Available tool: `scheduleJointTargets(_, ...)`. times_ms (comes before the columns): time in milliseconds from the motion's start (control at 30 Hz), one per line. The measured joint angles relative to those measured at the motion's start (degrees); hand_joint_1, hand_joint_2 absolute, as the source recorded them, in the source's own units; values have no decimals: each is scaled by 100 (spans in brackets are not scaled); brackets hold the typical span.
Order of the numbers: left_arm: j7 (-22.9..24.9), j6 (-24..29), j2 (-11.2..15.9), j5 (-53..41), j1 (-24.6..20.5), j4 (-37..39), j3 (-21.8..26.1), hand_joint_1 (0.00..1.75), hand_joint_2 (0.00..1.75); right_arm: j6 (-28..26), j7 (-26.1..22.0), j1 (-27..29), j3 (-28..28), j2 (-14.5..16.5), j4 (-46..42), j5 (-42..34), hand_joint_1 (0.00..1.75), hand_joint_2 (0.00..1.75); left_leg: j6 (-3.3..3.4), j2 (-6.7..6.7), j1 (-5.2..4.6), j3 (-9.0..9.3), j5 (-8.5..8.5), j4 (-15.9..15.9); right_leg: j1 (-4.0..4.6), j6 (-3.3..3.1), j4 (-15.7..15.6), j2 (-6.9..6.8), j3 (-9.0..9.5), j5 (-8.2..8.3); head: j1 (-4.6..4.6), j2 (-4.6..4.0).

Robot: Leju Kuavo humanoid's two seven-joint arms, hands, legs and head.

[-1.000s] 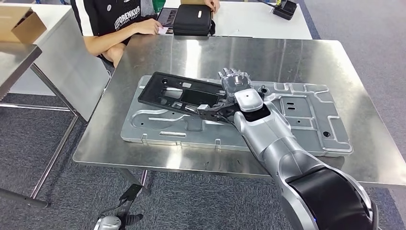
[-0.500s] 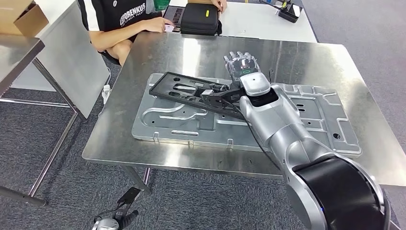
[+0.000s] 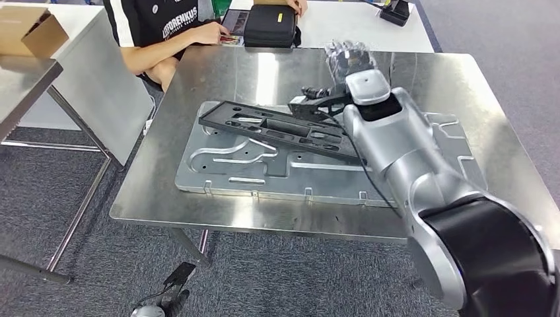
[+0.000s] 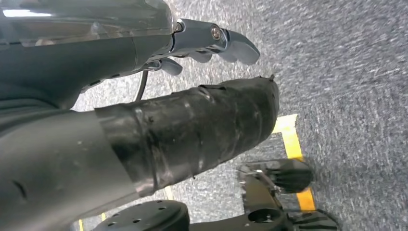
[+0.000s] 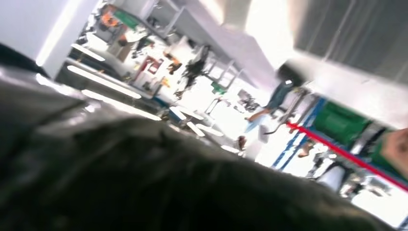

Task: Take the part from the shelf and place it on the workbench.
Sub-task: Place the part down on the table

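The black frame-shaped part [image 3: 277, 129] lies flat on a grey stamped metal plate [image 3: 224, 168] that rests on the steel workbench [image 3: 218, 72]. Its right end runs under my right forearm. My right hand [image 3: 348, 56] is raised above the far side of the bench, past the part, with its fingers spread upward and nothing in them. In the right wrist view that hand [image 5: 144, 183] is a dark blur against the room. My left hand [image 4: 192, 110] hangs over the carpet and holds nothing, its fingers [image 4: 231, 41] apart from the thumb.
A person in a black shirt [image 3: 158, 26] sits at the far left corner, hands at the white table. A black case [image 3: 267, 26] lies on the white table behind. A cardboard box [image 3: 30, 33] stands on a side table to the left.
The part was tilted up at my right hand; it now lies flat on the plate. My right hand has risen and moved toward the far edge, away from the part.
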Motion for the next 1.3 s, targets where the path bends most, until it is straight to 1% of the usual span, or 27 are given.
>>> scheduleJointTargets(33,-1,-11,0,4,23,0,0,0,0,51,1,-84,0,-51,0,0,0,0,-20,1,12,-87,-119,295,-2,9,15,-6,-30,13,0,0)
scheduleJointTargets(67,-1,-27,1,10,49,0,1,0,0,87,4,-148,0,-110,0,0,0,0,-39,2,23,-90,-138,412,-7,22,33,-13,-59,26,0,0)
scheduleJointTargets(100,-1,-46,3,18,74,0,1,0,0,109,13,-203,0,-169,0,0,0,0,-57,3,36,15,-55,304,-16,38,56,-18,-89,39,0,0)
scheduleJointTargets(200,-19,-96,8,43,111,1,2,0,0,115,68,-387,0,-309,-3,0,0,0,-90,3,65,607,320,-729,-35,101,168,-17,-206,76,0,0)
scheduleJointTargets(267,-43,-110,5,51,130,2,2,0,0,110,86,-495,0,-386,-11,0,0,0,-38,-9,54,709,369,-999,-13,169,207,-3,-282,131,0,0)
scheduleJointTargets(333,-62,-115,5,55,162,2,2,0,0,112,91,-550,0,-483,-18,0,0,0,65,-17,38,655,440,-989,-9,244,189,6,-316,199,1,0)
scheduleJointTargets(367,-69,-116,5,55,174,2,2,0,0,117,99,-571,0,-530,-20,0,0,0,121,-13,37,628,487,-997,-19,275,212,11,-340,165,1,0)
scheduleJointTargets(400,-76,-119,5,55,183,2,3,0,0,122,114,-594,0,-574,-20,0,0,0,176,-6,35,591,537,-1008,-34,299,309,15,-391,48,1,0)
scheduleJointTargets(467,-92,-126,13,55,192,1,4,0,0,127,165,-640,0,-624,-21,0,0,0,258,7,32,486,644,-1021,-47,332,849,23,-588,-432,0,0)
scheduleJointTargets(533,-116,-149,29,62,212,0,5,0,0,137,228,-654,1,-646,-21,0,0,0,285,9,10,358,740,-1020,-40,338,1577,24,-773,-866,0,0)
scheduleJointTargets(567,-133,-163,40,66,227,0,7,0,0,151,260,-648,2,-650,-20,0,0,0,288,8,-6,295,789,-1019,-34,327,1779,25,-772,-928,0,0)
scheduleJointTargets(600,-152,-177,54,70,240,0,9,0,0,166,287,-639,5,-650,-20,0,0,0,290,7,-24,231,839,-1019,-27,302,1786,27,-673,-880,0,0)
scheduleJointTargets(633,-172,-186,69,72,247,1,11,0,0,180,316,-633,8,-648,-21,0,0,0,289,3,-42,171,889,-1018,-12,261,1590,30,-470,-761,0,0)
scheduleJointTargets(667,-190,-190,83,72,248,1,14,0,0,186,339,-632,11,-643,-28,0,0,0,287,-2,-56,119,938,-1018,13,201,1246,40,-186,-650,0,0)
scheduleJointTargets(733,-221,-193,100,72,247,3,21,0,0,181,373,-640,15,-614,-68,0,0,0,261,-11,-71,46,1031,-1028,73,89,506,51,336,-602,-1,0)
scheduleJointTargets(800,-243,-195,113,72,249,6,31,0,0,176,387,-651,17,-590,-102,0,0,0,204,-11,-46,28,1130,-1075,129,42,169,50,507,-610,-1,0)
scheduleJointTargets(867,-254,-195,129,69,255,15,42,0,0,178,387,-651,23,-575,-105,0,0,0,136,-15,-31,18,1198,-1133,130,25,59,23,483,-465,0,0)
scheduleJointTargets(900,-257,-193,141,67,257,21,48,0,0,180,387,-650,28,-560,-105,0,0,0,103,-15,-32,-14,1116,-1096,110,6,-7,5,461,-385,0,0)
scheduleJointTargets(967,-268,-191,169,60,257,34,57,0,0,184,387,-654,40,-531,-105,1,0,0,43,-9,-17,-141,653,-705,69,-39,-83,-33,361,-220,0,0)
scheduleJointTargets(1033,-278,-190,185,56,257,50,60,0,0,188,387,-656,50,-524,-104,1,0,0,-25,-4,16,-288,171,-17,53,-62,-85,-43,187,-82,0,0)
scheduleJointTargets(1067,-282,-190,192,55,258,57,61,0,0,189,385,-652,54,-524,-104,0,0,0,-59,-2,36,-303,105,250,41,-47,-75,-45,86,-12,0,0)
scheduleJointTargets(1100,-285,-190,199,52,257,63,62,0,0,190,382,-647,57,-524,-103,0,0,0,-92,-1,57,-247,166,365,25,-28,-60,-45,-18,56,0,0)
scheduleJointTargets(1133,-287,-189,206,48,254,66,63,0,0,189,380,-644,58,-526,-102,0,0,0,-124,1,77,-107,311,301,3,1,-33,-45,-124,118,0,0)
scheduleJointTargets(1167,-290,-189,211,43,250,67,63,0,0,188,378,-642,59,-527,-102,0,0,0,-153,4,100,129,444,55,-18,36,10,-44,-230,171,0,0)
scheduleJointTargets(1200,-292,-189,214,34,244,68,63,0,0,187,378,-644,59,-530,-107,1,0,0,-178,5,109,409,463,-297,-30,75,62,-42,-331,214,-1,0)
scheduleJointTargets(1267,-298,-186,214,14,232,72,63,0,0,182,374,-648,59,-559,-120,1,0,0,-136,-10,96,800,333,-884,-31,159,156,-41,-460,292,2,0)
scheduleJointTargets(1300,-300,-183,213,2,228,75,63,0,0,180,368,-652,59,-578,-126,2,0,0,-90,-17,72,858,262,-1006,-24,199,166,-41,-486,337,2,0)
